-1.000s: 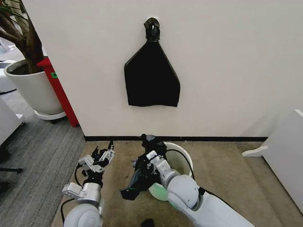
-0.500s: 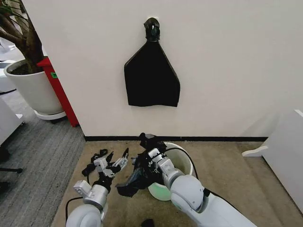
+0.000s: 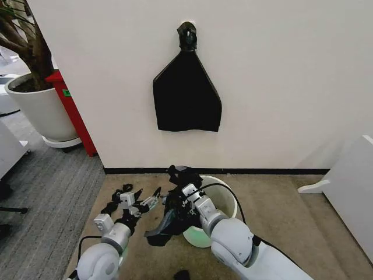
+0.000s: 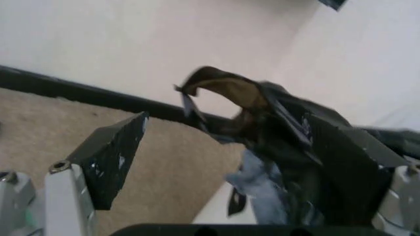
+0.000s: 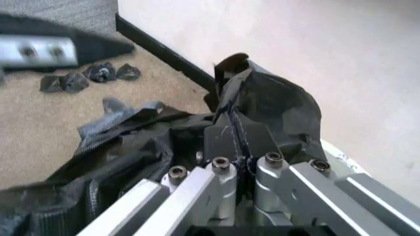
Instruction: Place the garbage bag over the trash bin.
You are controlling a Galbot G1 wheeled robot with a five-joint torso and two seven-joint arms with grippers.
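1. The right gripper [image 3: 182, 195] is pressed together on a fold of the bag [image 3: 169, 219], holding it up at the bin's left rim; in the right wrist view the fingers [image 5: 226, 140] pinch the black film [image 5: 269, 105] flat between them.
2. The left gripper [image 3: 144, 198] hangs just left of the bag, its fingers spread wide; in the left wrist view one dark pad [image 4: 115, 157] stands clear of the bag [image 4: 262, 132], while the other pad only overlaps it in view.
3. The bag droops from the right gripper to the floor beside the bin [image 3: 224, 201], mostly outside it. Whether any of it hangs inside the bin cannot be told.
4. The bin sits on tan carpet [image 3: 274, 216] close to the wall; its near side is hidden by the right arm and bag.
5. Small dark scraps [image 5: 88, 76] lie on the carpet by the black baseboard [image 3: 280, 171].
6. Further off, a flat black bag [image 3: 186, 96] hangs on the white wall [image 3: 291, 81]; a plant pot [image 3: 38, 108] stands far left, cut off by the edge.
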